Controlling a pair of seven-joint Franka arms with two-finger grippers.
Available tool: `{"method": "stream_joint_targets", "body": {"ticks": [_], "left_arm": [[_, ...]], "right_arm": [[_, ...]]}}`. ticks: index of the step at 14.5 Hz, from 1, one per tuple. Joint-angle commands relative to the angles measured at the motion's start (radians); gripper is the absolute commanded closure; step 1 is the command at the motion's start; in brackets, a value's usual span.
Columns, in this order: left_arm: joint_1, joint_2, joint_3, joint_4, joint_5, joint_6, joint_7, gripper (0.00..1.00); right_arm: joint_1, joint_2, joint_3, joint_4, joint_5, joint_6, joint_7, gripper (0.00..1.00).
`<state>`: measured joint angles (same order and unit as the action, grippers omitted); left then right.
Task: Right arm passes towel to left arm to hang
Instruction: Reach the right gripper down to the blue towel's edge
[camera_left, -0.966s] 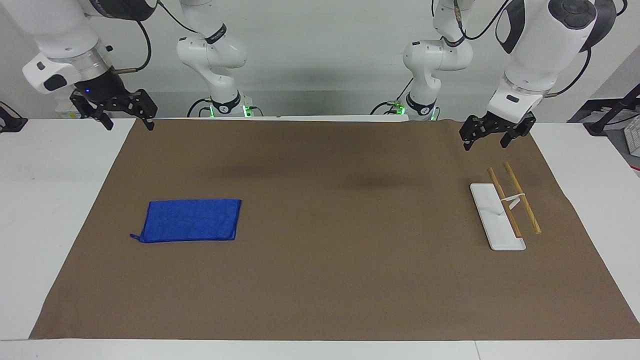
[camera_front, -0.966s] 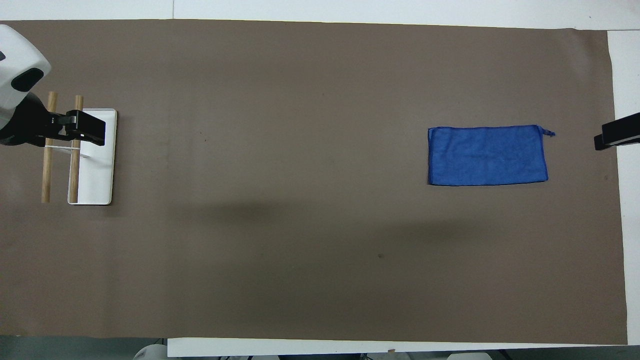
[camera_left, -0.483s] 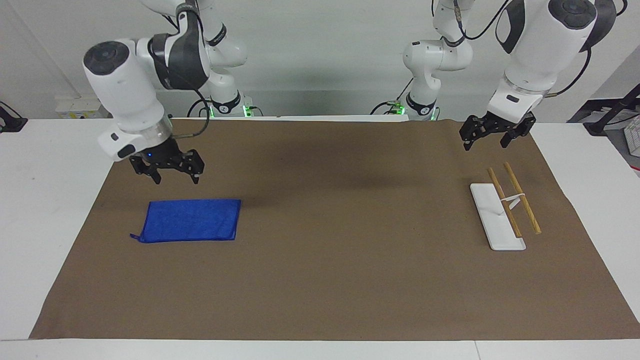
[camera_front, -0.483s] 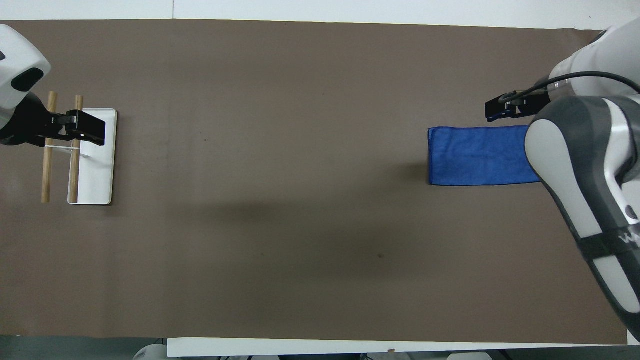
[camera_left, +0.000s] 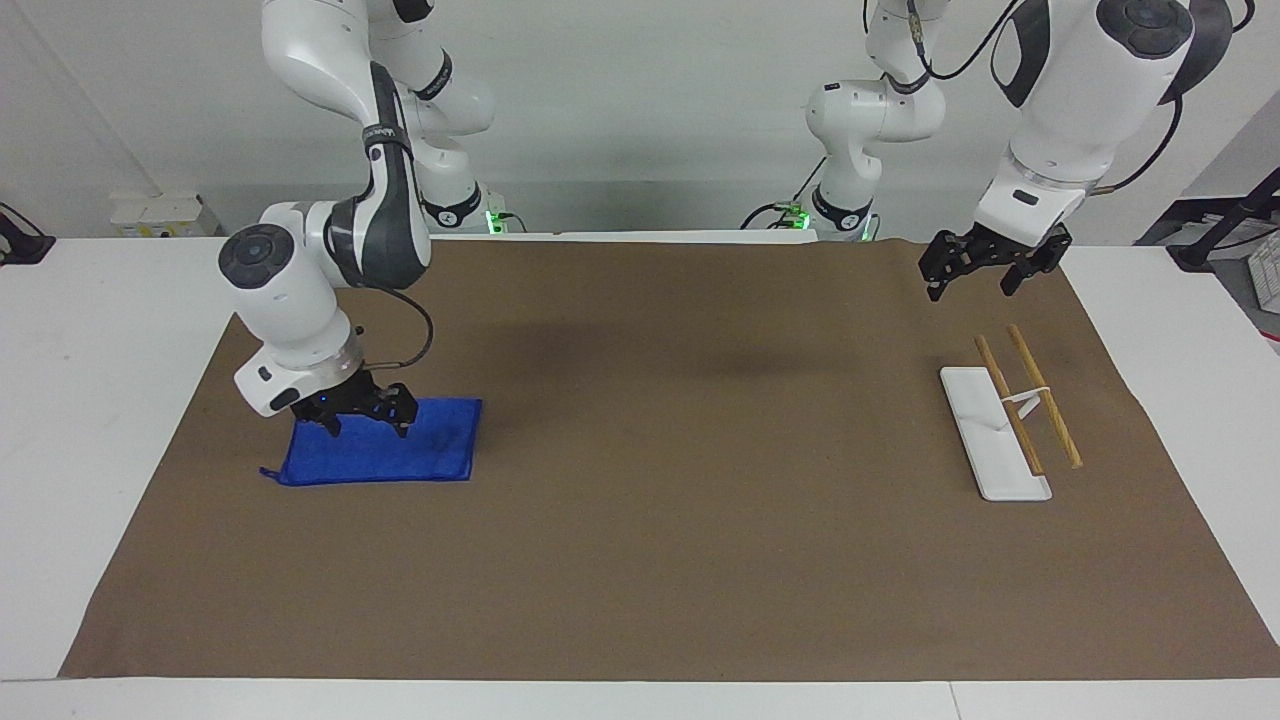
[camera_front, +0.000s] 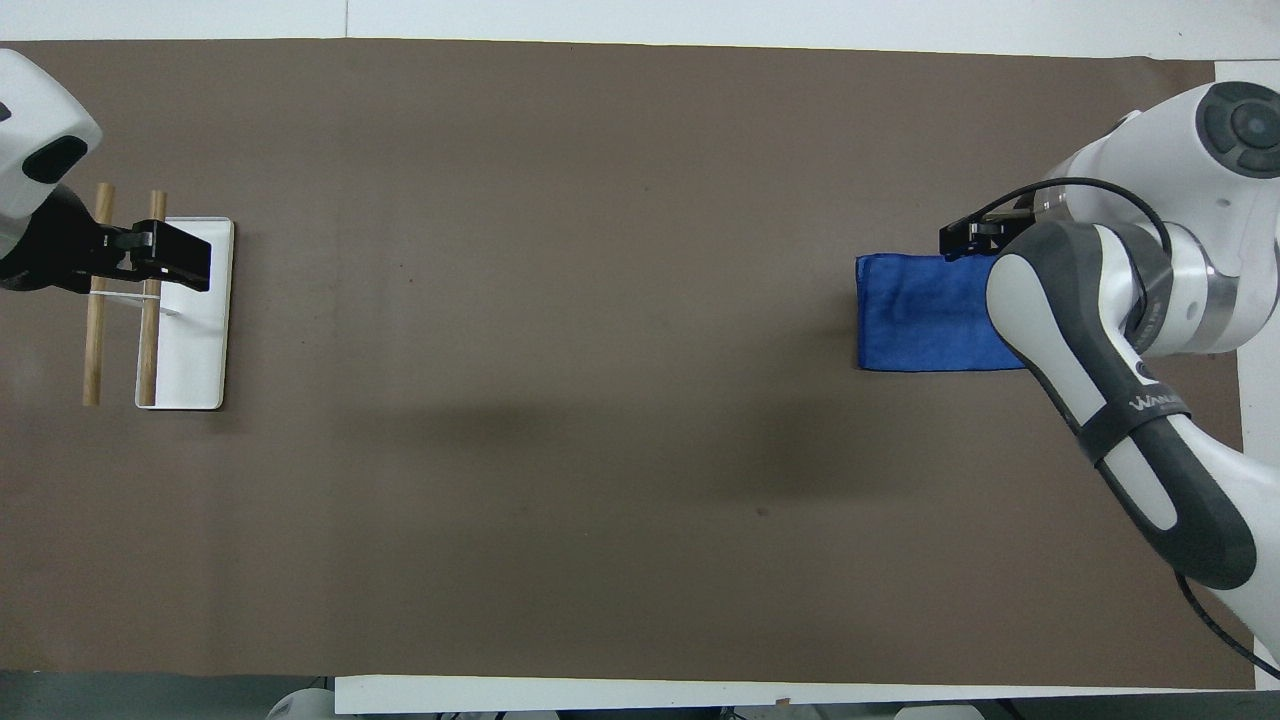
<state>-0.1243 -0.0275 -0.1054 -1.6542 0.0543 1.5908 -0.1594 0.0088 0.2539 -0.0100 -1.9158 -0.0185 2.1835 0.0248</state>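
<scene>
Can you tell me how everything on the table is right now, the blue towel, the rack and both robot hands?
towel: lying flat on the brown mat, not lifted.
right gripper: low over the towel's edge farther from the robots, fingers open.
left gripper: waiting in the air above the rack, fingers open, holding nothing.
rack: white base on the mat, two wooden bars, nothing hanging on it.

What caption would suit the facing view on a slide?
Right pincer open, low over the flat blue towel on the brown mat; left pincer waits open above the towel rack.
</scene>
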Motion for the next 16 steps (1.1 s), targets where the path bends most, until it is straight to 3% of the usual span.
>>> {"method": "stream_joint_targets", "body": {"ticks": [1,12,15,16], "left_arm": [[0.002,-0.029,-0.004,-0.027,-0.010,-0.009,-0.009,0.01],[0.000,-0.029,-0.004,-0.027,-0.010,-0.009,-0.009,0.01],[0.002,-0.029,-0.004,-0.027,-0.010,-0.009,-0.009,0.01],[0.002,-0.029,-0.004,-0.027,-0.010,-0.009,-0.008,0.01]], "right_arm": [[-0.041,0.033,0.007,-0.051,0.011,0.093,-0.059,0.04],[-0.053,0.088,0.007,-0.101,0.072,0.203,-0.143,0.13],[-0.053,0.088,0.005,-0.103,0.072,0.203,-0.144,0.26],[-0.053,0.088,0.005,-0.101,0.072,0.203,-0.144,0.35]]}}
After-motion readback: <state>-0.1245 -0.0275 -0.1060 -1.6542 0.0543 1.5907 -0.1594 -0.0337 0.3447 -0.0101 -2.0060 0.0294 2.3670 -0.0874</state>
